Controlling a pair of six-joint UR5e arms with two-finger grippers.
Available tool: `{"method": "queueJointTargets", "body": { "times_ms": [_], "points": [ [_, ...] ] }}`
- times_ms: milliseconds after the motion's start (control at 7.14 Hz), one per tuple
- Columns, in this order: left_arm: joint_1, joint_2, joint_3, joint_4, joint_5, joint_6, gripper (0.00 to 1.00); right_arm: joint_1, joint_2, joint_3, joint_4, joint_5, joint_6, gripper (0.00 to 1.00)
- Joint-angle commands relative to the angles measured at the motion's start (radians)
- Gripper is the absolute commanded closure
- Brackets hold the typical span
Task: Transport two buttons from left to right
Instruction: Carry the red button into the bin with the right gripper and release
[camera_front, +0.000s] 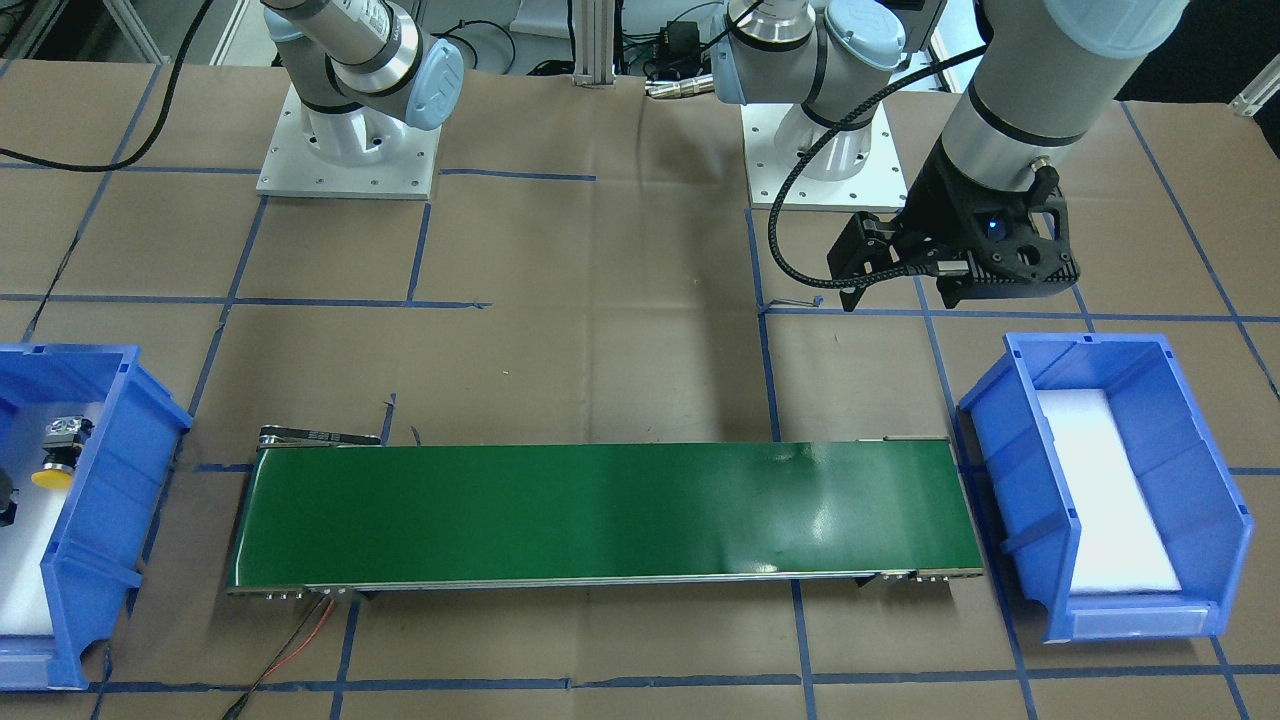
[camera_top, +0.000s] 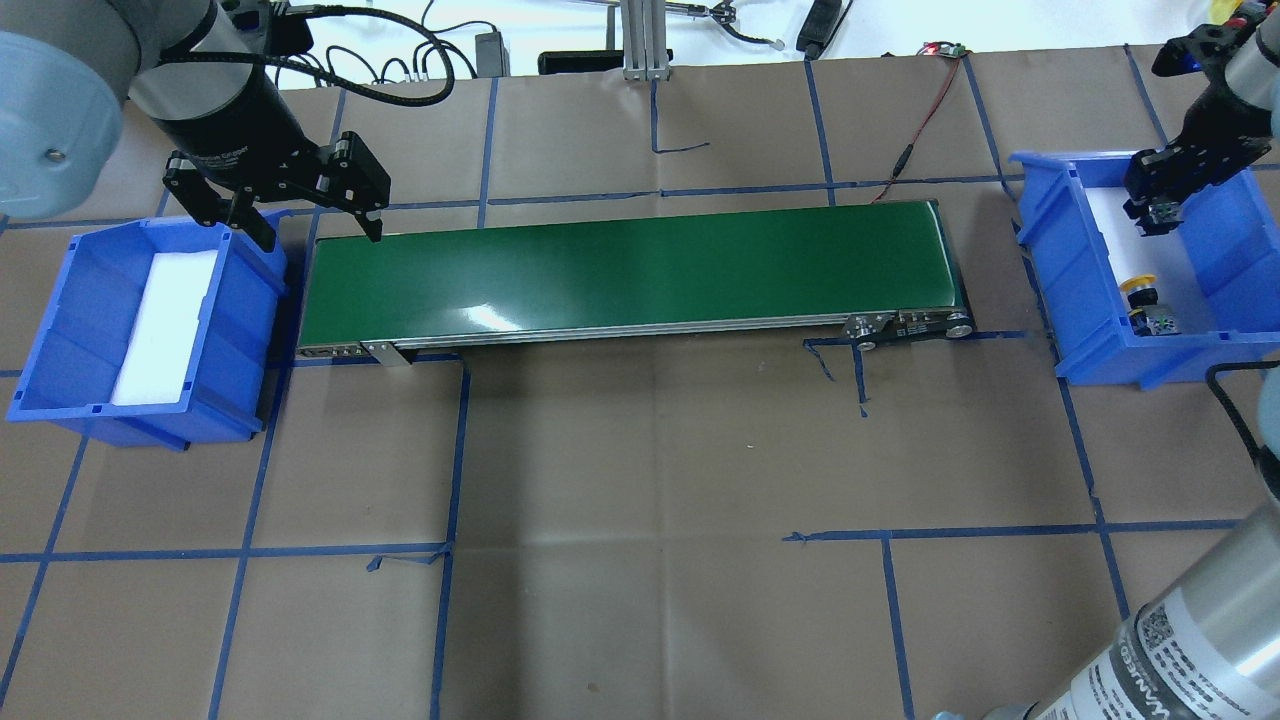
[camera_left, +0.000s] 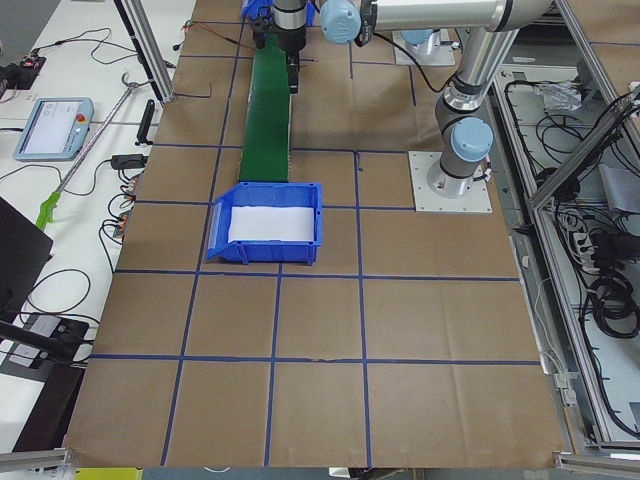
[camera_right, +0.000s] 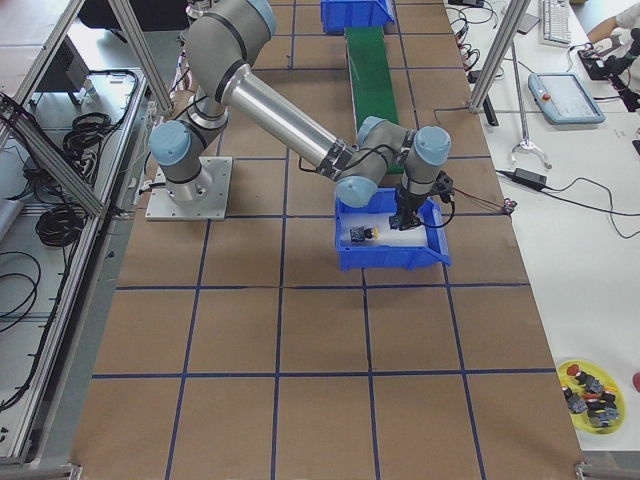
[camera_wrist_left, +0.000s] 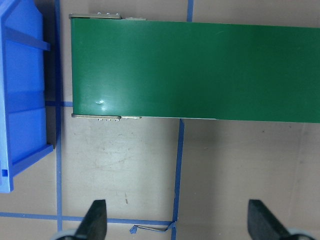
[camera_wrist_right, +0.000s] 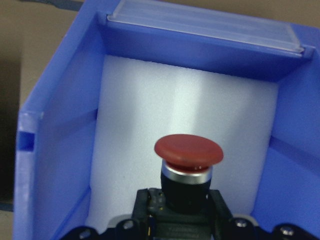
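The red button (camera_wrist_right: 188, 150) points its mushroom cap forward, and my right gripper (camera_wrist_right: 176, 212) is shut on its black body. It hangs over the white foam inside the right blue bin (camera_top: 1040, 260), where my right gripper (camera_top: 1153, 214) reaches in. The yellow button (camera_top: 1142, 292) lies on the foam in the same bin, also seen in the front-facing view as the yellow button (camera_front: 53, 474). My left gripper (camera_top: 320, 232) hovers open over the table beside the belt, near its left end. In the left wrist view my left gripper (camera_wrist_left: 178, 222) has nothing between its fingers.
A long green conveyor belt (camera_top: 630, 270) spans the table between the two bins. The left bin holds only white foam (camera_top: 165, 325). Brown paper with blue tape lines covers the table. A yellow tray (camera_right: 590, 390) with several spare parts sits far off.
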Motion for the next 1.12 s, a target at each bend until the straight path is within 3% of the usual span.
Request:
{"method": "queueJointTargets", "body": {
  "times_ms": [0,280,420,561,701,981],
  "points": [
    [0.000,0.001,0.000,-0.002,-0.001,0.000,0.01,-0.005,0.044,-0.001,-0.008,0.000,-0.002,0.97],
    [0.001,0.001,0.002,0.000,-0.001,0.000,0.01,-0.005,0.065,0.001,-0.007,-0.011,-0.002,0.95],
    [0.000,0.000,0.000,0.000,-0.001,0.000,0.01,-0.005,0.072,-0.001,-0.007,-0.009,0.001,0.83],
    [0.001,0.000,0.002,0.000,-0.001,0.000,0.01,-0.005,0.075,-0.001,-0.007,0.006,0.013,0.22],
    [0.001,0.001,0.000,0.000,0.001,0.000,0.01,-0.005,0.073,-0.002,-0.008,0.028,0.013,0.01],
    [0.000,0.001,0.000,-0.002,-0.001,0.000,0.01,-0.005,0.067,-0.008,-0.007,0.048,0.011,0.01]
  ]
}}
